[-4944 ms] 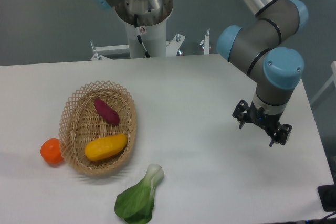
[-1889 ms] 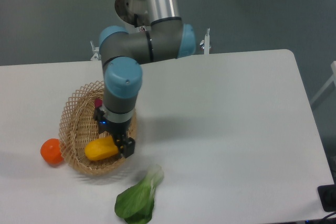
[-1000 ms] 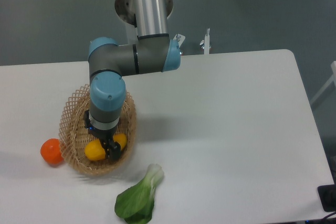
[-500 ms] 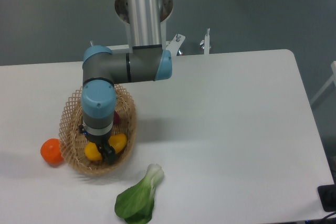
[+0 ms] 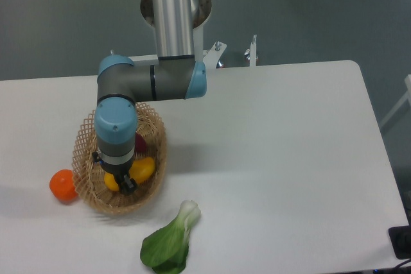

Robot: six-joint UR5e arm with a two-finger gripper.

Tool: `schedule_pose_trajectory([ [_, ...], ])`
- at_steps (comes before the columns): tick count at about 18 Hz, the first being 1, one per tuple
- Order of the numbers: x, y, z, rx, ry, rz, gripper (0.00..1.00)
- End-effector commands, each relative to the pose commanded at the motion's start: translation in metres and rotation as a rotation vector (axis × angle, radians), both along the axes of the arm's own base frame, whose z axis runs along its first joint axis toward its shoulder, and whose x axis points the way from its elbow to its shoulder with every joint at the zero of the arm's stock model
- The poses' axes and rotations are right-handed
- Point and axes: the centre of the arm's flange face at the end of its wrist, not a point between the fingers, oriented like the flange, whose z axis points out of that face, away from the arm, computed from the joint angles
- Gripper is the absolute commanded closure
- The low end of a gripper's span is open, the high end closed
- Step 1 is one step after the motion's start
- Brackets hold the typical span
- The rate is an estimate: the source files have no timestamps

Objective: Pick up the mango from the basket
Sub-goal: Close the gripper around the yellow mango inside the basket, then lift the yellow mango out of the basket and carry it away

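Fixed overhead-oblique view of a white bench (image 5: 270,139) with a single arm reaching down into the basket (image 5: 87,134), an oval woven wicker tray with an open lattice rim, lying at the left of the bench. The arm's wrist stands nearly vertical over the middle of the basket, and the pincer (image 5: 121,181) points downward at the mango (image 5: 142,169). The mango lies inside the basket, in the half nearer the camera; its yellow-orange body shows on both sides of the dark pincer, a larger part to the right and a small part to the left. The fingers sit against the fruit across its middle, but the wrist hides them from above, so it cannot be told whether they are closed on it or merely straddling it. A dark purple-red root (image 5: 139,142) shows partly behind the wrist, also in the basket. A round orange fruit (image 5: 63,185) rests on the bench just beside the basket's left rim. A leafy green vegetable (image 5: 170,240) lies on the bench near the front edge, apart from the basket
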Motion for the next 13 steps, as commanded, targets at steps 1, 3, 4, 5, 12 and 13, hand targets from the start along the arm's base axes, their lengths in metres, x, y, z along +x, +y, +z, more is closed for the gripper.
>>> schedule_pose_trajectory([
  [1, 0.000, 0.000, 0.008, 0.012, 0.001, 0.001, 0.60],
  [3, -0.003, -0.003, 0.027, 0.036, 0.011, 0.007, 0.60],
  [4, -0.004, -0.004, 0.035, 0.046, 0.016, 0.013, 0.60],
  [5, -0.008, -0.005, 0.040, 0.055, 0.020, 0.024, 0.60],
  [12, -0.064, -0.020, 0.069, 0.098, 0.049, 0.115, 0.60],
  [13, -0.076, -0.021, 0.075, 0.108, 0.056, 0.132, 0.60],
])
